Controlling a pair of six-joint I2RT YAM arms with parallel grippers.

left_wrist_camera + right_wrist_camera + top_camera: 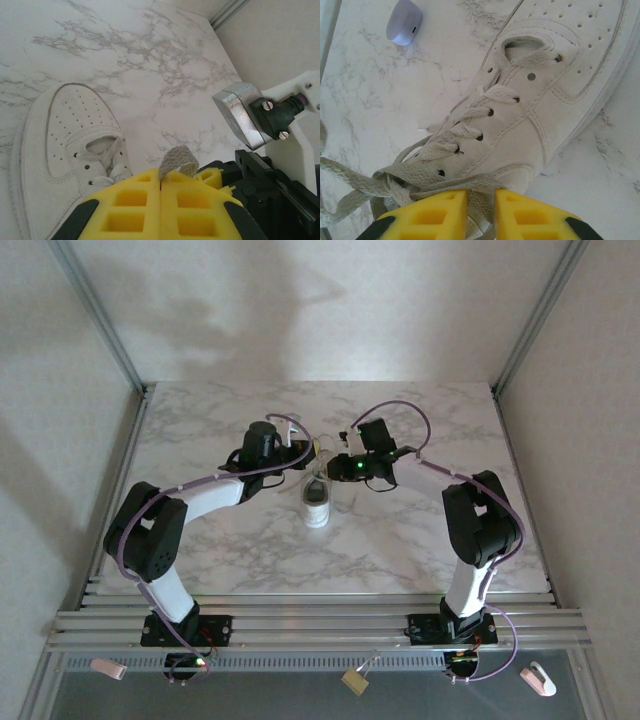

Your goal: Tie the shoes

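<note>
Top view: your sneaker (317,502) sits mid marble table (200,430), both arms meeting over it.

Left wrist: your left gripper (161,182) is clamped tight on lace loop (177,159), sneaker just left.

Right wrist: your right gripper (481,200) is narrowly parted, laces (420,175) crossing the gap, probably loose. Purple object (404,21) lies nearby.

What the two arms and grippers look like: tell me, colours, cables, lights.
Both the left arm and right arm have white links, black joints and a thin purple cable running along them. The left gripper and right gripper have yellow fingers with square recesses. A green light glows on the right wrist.
</note>
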